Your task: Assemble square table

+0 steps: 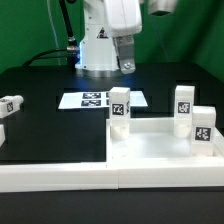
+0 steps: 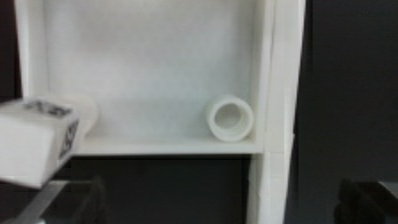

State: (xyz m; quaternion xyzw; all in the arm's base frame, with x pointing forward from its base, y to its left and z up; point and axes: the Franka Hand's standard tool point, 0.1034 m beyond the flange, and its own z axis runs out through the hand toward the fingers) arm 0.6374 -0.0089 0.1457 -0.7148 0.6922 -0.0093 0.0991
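Note:
The square table's white top (image 1: 160,148) lies in the exterior view's front right. Three white tagged legs stand upright on it: one (image 1: 120,108) at its far left corner, two (image 1: 184,106) (image 1: 203,128) toward the right. Another tagged leg (image 1: 11,104) lies on the black table at the left. My gripper (image 1: 125,62) hangs behind the top, above the marker board (image 1: 98,100). In the wrist view the gripper (image 2: 214,205) is open, nothing between its dark fingertips (image 2: 50,200). Beyond them I see the top's inside (image 2: 151,70), a round socket (image 2: 231,118) and a tagged leg (image 2: 39,140).
A long white wall bar (image 1: 60,178) runs along the table's front edge. A white piece (image 1: 2,130) is cut off by the exterior view's left edge. The robot's base (image 1: 98,50) stands at the back, in front of a green backdrop.

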